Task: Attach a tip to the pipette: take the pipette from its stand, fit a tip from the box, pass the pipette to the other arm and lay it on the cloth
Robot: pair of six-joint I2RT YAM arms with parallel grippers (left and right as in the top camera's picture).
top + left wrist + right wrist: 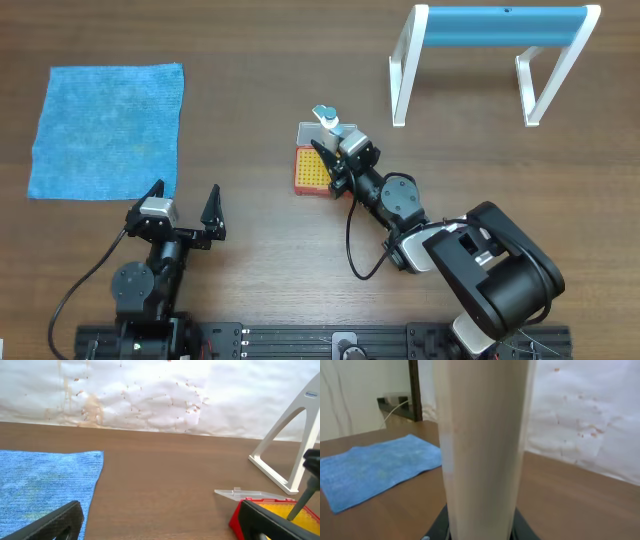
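Cloth (105, 130) on table (250, 60) at far left, stand (495, 25) at far right, tip box (311, 172) between them near centre, with pipette (330, 122) in right gripper (335, 150) at the box, left gripper (186, 195) just before cloth's near corner.

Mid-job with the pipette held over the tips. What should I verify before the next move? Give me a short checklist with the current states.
1. Pipette off the stand: ok.
2. Right gripper shut on the pipette: ok.
3. Pipette shaft above the tip box: ok.
4. Tip seated on the shaft: cannot tell.
5. Left gripper open, ready to receive: ok.
6. Cloth lying flat: ok.
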